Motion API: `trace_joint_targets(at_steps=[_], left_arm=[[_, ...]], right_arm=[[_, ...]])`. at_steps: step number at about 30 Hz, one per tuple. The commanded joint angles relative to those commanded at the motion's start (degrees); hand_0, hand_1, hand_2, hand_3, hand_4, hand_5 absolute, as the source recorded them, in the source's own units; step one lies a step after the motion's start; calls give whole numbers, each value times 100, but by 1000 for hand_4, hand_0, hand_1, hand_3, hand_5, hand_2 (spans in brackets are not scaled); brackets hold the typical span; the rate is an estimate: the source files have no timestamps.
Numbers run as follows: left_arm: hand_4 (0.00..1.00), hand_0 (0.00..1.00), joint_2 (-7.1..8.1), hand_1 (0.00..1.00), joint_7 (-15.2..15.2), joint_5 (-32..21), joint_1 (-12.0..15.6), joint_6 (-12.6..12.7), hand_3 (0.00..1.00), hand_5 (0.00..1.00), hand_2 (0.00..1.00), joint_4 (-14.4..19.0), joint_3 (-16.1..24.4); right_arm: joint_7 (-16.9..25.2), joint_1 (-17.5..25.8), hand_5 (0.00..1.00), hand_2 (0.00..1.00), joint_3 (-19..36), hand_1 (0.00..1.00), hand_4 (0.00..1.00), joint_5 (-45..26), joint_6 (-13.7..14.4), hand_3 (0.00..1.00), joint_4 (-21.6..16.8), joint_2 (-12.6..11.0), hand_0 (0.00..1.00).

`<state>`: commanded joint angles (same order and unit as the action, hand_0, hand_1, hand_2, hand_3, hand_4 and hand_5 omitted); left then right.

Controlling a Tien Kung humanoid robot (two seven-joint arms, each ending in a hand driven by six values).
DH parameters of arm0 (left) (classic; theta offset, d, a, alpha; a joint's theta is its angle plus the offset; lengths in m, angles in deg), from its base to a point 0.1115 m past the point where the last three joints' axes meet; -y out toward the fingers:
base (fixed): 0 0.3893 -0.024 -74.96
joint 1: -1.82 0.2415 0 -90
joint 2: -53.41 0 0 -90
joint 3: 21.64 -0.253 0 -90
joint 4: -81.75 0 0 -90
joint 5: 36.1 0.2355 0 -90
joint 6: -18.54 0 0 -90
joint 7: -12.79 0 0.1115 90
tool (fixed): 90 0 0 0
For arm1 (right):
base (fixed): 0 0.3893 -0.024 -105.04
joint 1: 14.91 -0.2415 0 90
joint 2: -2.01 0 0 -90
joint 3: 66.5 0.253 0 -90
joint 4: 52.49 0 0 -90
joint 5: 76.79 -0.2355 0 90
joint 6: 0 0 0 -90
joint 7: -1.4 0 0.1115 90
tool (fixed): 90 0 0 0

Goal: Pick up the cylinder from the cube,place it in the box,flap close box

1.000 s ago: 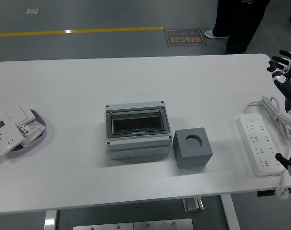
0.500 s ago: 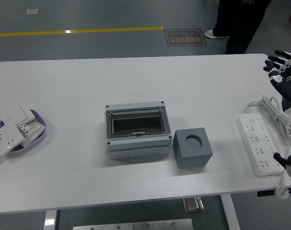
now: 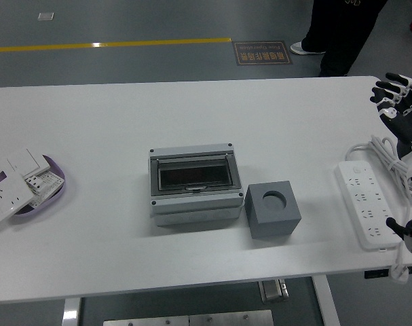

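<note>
Grey workshop floor with a yellow line (image 3: 110,45) fills the top of the frame, and a person's dark legs (image 3: 341,34) stand at the upper right, beyond the far edge of a white desk (image 3: 192,115). At the middle of the desk sits a grey box (image 3: 193,185) with its clear flap lying flat over a dark interior. Just to its right, close but seemingly not touching, is a dark grey cube (image 3: 273,209) with a round recess in its top; whether the cylinder sits in that recess is hard to tell from this angle. At the right side of the frame lies a white power strip (image 3: 368,204) with its coiled cord. Above it, at the right edge, the right robot hand (image 3: 397,96) hovers with fingers spread and holding nothing. At the left edge, a purple dish (image 3: 56,192) holds white wall switches (image 3: 19,180).
</note>
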<state>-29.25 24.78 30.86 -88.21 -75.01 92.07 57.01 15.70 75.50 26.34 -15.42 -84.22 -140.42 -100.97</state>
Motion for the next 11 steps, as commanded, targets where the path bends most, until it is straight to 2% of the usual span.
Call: trace_joint_targets(at_steps=[11], left_arm=[[703, 634, 22, 660, 6, -11, 15, 8, 647, 308, 577, 0, 11]], right_arm=[[-5, -25, 142, 604, -7, 599, 673, 59, -11, 617, 14, 35, 584]])
